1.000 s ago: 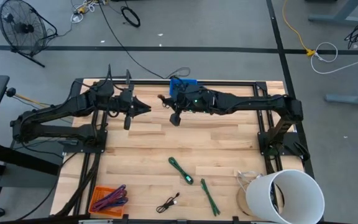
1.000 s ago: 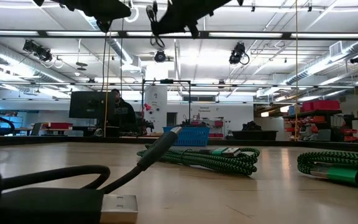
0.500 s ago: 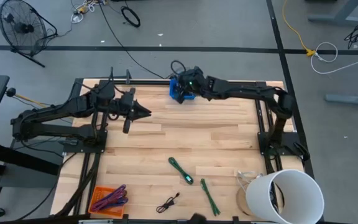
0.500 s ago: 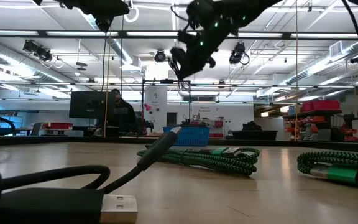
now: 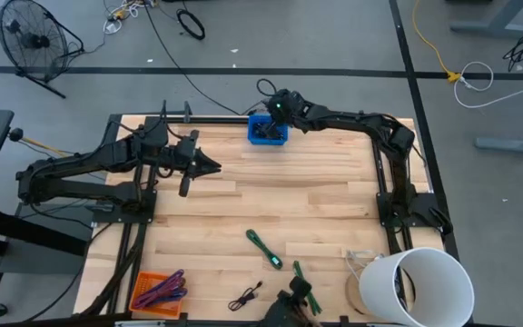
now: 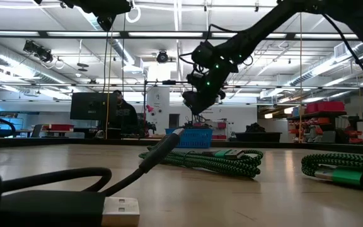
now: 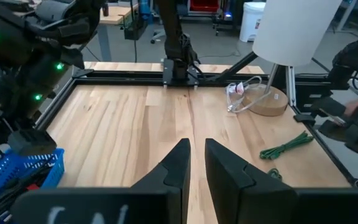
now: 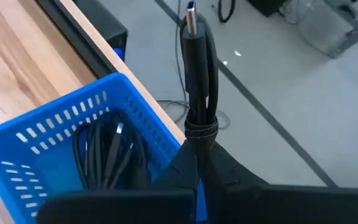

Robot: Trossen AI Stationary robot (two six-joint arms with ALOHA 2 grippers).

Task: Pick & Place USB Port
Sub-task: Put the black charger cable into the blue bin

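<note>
The pale wooden worktop fills the middle of the high view, framed by dark rails, with a wide bare stretch across its centre. A white cylindrical lampshade stands at lower right. At the upper edge, centre, sits the blue plastic mesh basket, with dark cables inside. The right gripper hangs just above the basket's far rim, clamped tight on a bundled black USB cable whose metal plug points up. The left gripper waits at left centre, its fingers a narrow slit apart, apparently empty. Green braided cables lie lower centre.
</note>
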